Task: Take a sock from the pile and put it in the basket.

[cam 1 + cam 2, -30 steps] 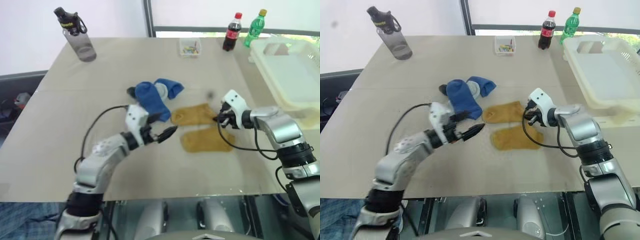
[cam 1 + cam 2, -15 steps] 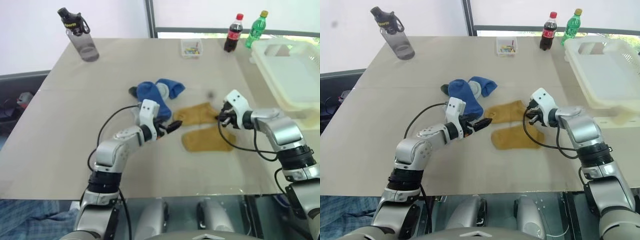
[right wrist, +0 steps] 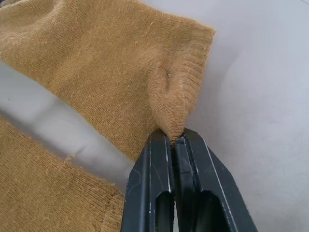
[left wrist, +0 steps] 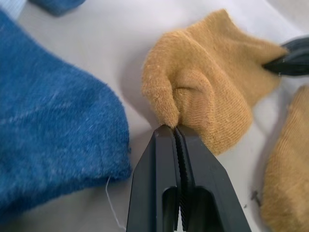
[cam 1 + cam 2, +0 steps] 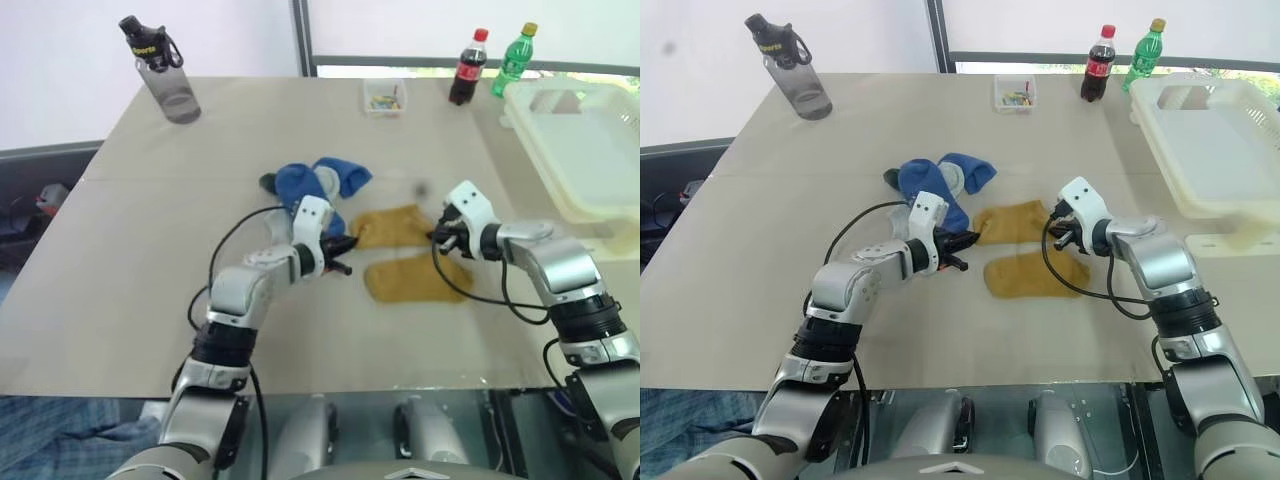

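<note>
Both tools, left tool and right tool, pinch opposite ends of the mustard sock; the blue sock lies just beside it.

Mustard sock pinched at both ends, basket apart.

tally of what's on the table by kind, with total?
Mustard-brown knit socks: 2
Bright blue socks: 2
Grey water bottle with black lid: 1
Cola bottle, red cap: 1
Green soda bottle: 1
Small clear box of coloured bits: 1
Whitish translucent plastic basket: 1
Total: 9
</note>
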Robot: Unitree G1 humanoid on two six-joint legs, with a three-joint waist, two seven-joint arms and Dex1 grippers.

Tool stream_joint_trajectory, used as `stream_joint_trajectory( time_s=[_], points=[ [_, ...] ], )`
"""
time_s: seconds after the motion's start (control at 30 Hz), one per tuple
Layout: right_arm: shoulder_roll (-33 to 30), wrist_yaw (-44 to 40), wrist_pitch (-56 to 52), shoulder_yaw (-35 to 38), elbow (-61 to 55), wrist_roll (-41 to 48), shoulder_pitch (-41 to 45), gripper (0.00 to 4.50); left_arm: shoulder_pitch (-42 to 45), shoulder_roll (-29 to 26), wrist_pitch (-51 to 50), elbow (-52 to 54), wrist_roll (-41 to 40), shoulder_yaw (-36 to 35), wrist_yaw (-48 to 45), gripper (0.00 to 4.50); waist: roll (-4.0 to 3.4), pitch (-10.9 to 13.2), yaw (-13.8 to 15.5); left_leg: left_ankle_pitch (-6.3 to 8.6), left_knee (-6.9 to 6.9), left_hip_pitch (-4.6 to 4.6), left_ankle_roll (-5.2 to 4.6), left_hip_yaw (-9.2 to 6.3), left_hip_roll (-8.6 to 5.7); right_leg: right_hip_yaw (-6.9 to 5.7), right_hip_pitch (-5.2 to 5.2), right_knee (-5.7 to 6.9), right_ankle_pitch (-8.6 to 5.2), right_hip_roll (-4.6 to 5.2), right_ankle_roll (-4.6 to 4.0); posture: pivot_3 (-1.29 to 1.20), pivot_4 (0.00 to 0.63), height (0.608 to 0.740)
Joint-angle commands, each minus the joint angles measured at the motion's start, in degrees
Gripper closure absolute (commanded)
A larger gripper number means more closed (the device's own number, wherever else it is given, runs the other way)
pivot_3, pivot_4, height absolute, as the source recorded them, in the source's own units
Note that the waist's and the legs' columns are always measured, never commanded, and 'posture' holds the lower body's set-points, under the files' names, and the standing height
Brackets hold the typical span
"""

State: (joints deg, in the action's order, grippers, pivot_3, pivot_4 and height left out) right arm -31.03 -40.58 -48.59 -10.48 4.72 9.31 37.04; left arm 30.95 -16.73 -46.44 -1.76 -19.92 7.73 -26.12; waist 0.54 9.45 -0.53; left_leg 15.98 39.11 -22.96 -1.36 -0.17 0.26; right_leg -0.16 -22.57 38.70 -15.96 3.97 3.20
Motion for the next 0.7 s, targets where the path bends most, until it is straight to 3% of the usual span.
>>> stream_joint_trajectory(
  time_s=[0.03, 0.37, 0.7],
  points=[
    [0.1, 0.55, -0.04, 1.6, -2.32, 0.51, -0.1, 4.5, -0.22, -0.29, 2.07, -1.39, 3.71, 1.46, 1.36, 4.45, 0.0, 0.0, 0.02, 0.0, 0.01, 0.0, 0.0, 0.0, 0.0, 0.0, 0.0, 0.0, 0.0, 0.0, 0.0, 0.0, 0.15, 0.74],
    [-0.21, 1.62, 0.17, 2.63, -4.34, 0.93, -0.16, 4.5, -0.16, 1.35, 5.42, 3.15, 4.46, 1.31, 0.01, 4.45, 0.0, 0.01, -0.04, 0.01, 0.08, -0.01, -0.01, 0.0, 0.0, 0.01, -0.01, 0.09, 0.0, 0.01, 0.0, 0.0, 0.15, 0.74],
    [-5.68, 1.25, -12.84, 10.51, -23.2, 7.99, -4.97, 4.5, -3.69, 1.48, -3.31, 17.49, -1.96, -2.91, 0.16, 4.45, 0.01, 0.02, -0.05, 0.0, 0.16, -0.78, 0.0, -0.17, 0.03, -0.08, -0.67, 0.06, 0.0, 0.03, 0.0, 0.0, 0.15, 0.74]
  ],
)
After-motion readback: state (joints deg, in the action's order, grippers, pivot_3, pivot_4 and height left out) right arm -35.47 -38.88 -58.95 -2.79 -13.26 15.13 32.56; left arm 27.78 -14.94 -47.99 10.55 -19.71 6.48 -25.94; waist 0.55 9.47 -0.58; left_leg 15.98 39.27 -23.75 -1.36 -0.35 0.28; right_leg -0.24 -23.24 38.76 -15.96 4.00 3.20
